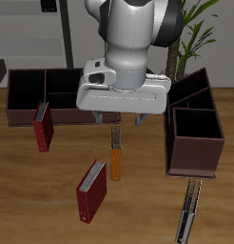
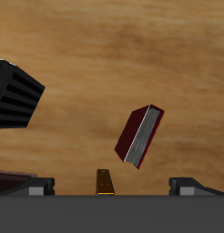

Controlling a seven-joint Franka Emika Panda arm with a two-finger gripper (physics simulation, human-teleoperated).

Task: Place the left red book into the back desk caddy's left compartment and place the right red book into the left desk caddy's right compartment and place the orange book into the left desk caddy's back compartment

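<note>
Gripper (image 1: pixel 127 122) poised over orange book (image 1: pixel 116 158), which stands on the table to the right of the two red books; fingers spread wide, nothing held. Judged step: approach for the orange-book grasp. Next: descend, close on its spine, carry to left desk caddy (image 1: pixel 194 129).

No readable text, labels or numbers on any surface

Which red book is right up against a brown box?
The red book farther back, standing against the back desk caddy. The other red book stands alone on open table, nearer the front edge.
</note>
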